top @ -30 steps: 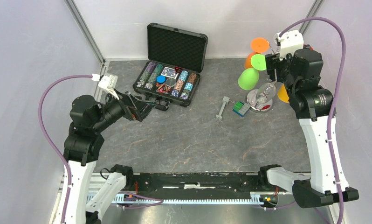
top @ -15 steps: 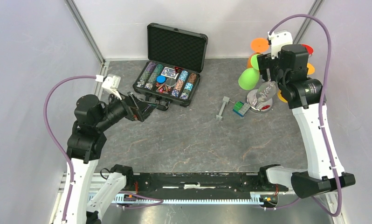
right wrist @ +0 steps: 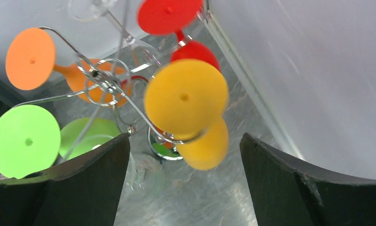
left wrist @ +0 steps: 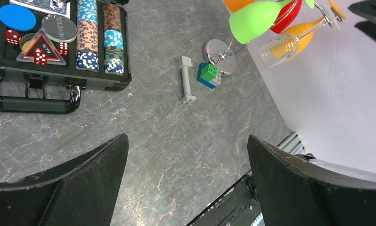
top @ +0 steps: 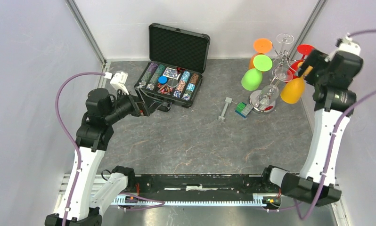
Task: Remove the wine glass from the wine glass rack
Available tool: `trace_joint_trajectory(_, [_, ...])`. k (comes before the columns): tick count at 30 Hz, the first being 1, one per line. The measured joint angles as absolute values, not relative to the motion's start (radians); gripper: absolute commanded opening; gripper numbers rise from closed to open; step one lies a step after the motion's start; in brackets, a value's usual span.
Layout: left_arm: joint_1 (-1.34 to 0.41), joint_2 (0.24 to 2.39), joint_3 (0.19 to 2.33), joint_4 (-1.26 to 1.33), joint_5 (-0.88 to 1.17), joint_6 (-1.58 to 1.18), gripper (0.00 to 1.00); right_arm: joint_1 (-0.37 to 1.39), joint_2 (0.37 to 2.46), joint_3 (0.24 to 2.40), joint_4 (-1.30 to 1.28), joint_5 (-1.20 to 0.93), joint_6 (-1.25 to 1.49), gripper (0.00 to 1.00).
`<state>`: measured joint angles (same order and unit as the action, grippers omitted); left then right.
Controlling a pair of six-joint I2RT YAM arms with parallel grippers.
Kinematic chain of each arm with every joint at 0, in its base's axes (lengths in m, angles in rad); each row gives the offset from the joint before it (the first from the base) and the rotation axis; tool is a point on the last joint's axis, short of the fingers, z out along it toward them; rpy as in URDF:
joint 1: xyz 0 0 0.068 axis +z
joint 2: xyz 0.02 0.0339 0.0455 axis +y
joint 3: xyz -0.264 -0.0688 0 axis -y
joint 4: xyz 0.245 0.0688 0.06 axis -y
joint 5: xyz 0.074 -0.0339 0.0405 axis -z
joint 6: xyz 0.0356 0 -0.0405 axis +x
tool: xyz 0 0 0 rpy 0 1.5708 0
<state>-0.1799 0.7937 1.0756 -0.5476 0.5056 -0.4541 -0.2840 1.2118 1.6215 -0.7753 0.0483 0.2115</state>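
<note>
The yellow glass (top: 292,90) hung upside down on the rack (right wrist: 102,81), foot up and bowl down, with its stem roughly upright. The rack stood in the far right corner, close to both walls (top: 360,28). The green-blue block and a grey bar-shaped piece lay to its near left. The right gripper (right wrist: 183,136) was spread wide above the yellow foot, holding nothing. The left gripper (left wrist: 187,137), also spread and empty, hovered beside the case (top: 173,80).

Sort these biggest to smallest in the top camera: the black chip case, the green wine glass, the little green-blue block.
1. black chip case
2. green wine glass; it hangs nearer the camera, so may look bigger than it is
3. green-blue block
</note>
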Motion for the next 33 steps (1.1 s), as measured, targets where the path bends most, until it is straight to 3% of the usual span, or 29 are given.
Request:
trace_joint_trajectory(4, [-0.180,0.801,1.072,-0.535,0.502,-0.454,1.00,-0.414,1.106,1.503,-0.759,-0.090,0.342,0.91])
trace_joint_trajectory(15, [-0.217,0.794,1.072,-0.514,0.445,-0.453,1.00,-0.434,0.849,1.168,-0.483,-0.356,0.708,0.87])
trace_joint_trajectory(24, [-0.237,0.806,1.082,-0.512,0.428,-0.454,1.00,-0.435,0.818,0.941,-0.285,-0.390,0.923,0.78])
trace_joint_trajectory(33, [-0.238,0.828,1.110,-0.447,0.429,-0.523,1.00,-0.435,0.810,0.913,-0.124,-0.404,1.021,0.75])
